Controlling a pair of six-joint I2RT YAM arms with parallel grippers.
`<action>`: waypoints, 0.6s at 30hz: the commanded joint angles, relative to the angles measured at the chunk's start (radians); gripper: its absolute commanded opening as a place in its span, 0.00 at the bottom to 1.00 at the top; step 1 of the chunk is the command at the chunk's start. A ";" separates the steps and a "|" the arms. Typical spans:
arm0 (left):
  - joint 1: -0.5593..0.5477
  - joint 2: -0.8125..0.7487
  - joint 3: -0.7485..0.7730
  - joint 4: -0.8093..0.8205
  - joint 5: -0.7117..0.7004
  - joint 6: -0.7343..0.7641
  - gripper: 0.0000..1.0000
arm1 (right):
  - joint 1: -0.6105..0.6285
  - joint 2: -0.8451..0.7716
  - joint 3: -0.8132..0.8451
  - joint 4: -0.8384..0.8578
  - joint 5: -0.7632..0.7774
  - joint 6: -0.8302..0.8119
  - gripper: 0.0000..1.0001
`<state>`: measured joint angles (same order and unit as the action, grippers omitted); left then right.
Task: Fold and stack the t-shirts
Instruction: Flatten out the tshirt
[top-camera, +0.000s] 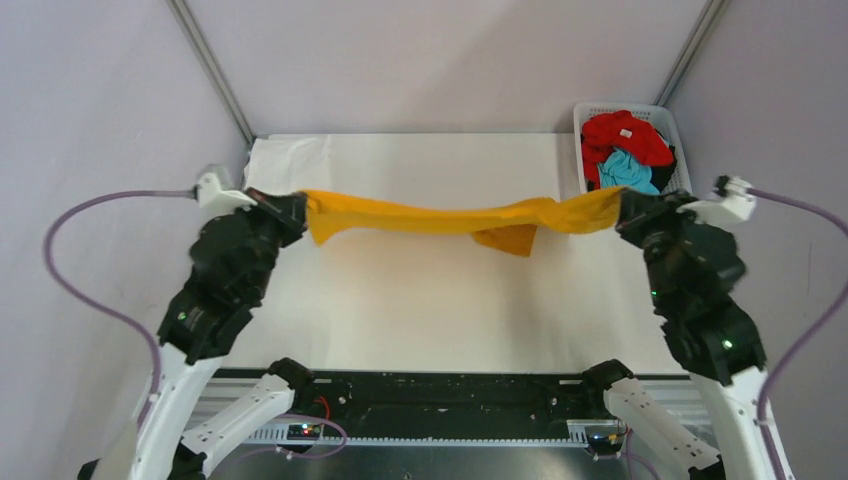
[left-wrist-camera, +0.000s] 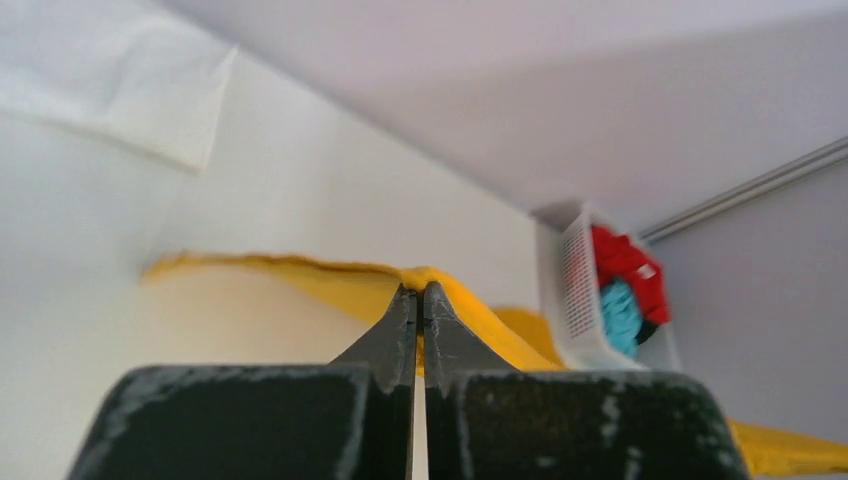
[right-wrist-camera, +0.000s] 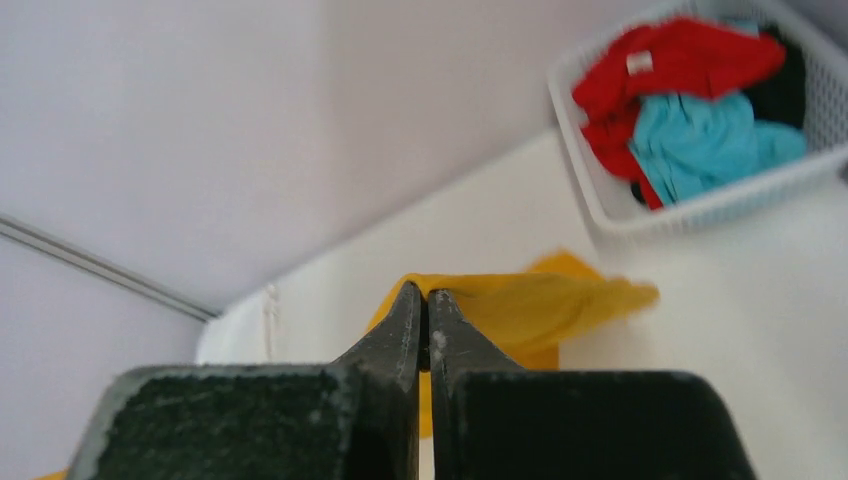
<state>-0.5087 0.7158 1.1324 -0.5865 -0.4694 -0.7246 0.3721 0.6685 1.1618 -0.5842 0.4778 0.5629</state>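
The mustard-orange t-shirt (top-camera: 440, 217) hangs stretched in the air between my two grippers, above the middle of the table, with a fold drooping right of centre. My left gripper (top-camera: 298, 207) is shut on its left end; in the left wrist view the jaws (left-wrist-camera: 420, 292) pinch the orange cloth (left-wrist-camera: 330, 285). My right gripper (top-camera: 622, 207) is shut on its right end, and the right wrist view shows the same pinch (right-wrist-camera: 425, 295) on the cloth (right-wrist-camera: 540, 300). A white t-shirt (top-camera: 288, 160) lies flat at the back left. A red t-shirt (top-camera: 625, 135) and a turquoise t-shirt (top-camera: 627, 172) are crumpled in the basket.
The white lattice basket (top-camera: 668, 122) stands at the back right corner of the white table (top-camera: 420, 310). It also shows in the left wrist view (left-wrist-camera: 575, 290) and the right wrist view (right-wrist-camera: 700, 205). Grey walls with metal poles enclose the back and sides.
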 joint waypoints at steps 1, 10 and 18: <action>-0.005 -0.031 0.154 -0.013 -0.044 0.099 0.00 | -0.010 -0.039 0.156 0.038 0.013 -0.097 0.00; -0.005 -0.094 0.411 -0.032 0.086 0.150 0.00 | -0.010 -0.004 0.521 -0.010 -0.136 -0.174 0.00; -0.005 -0.123 0.547 -0.064 0.188 0.171 0.00 | -0.010 0.082 0.812 -0.107 -0.252 -0.213 0.00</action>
<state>-0.5133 0.5995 1.6253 -0.6331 -0.3275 -0.5980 0.3660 0.7136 1.8839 -0.6491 0.2787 0.3965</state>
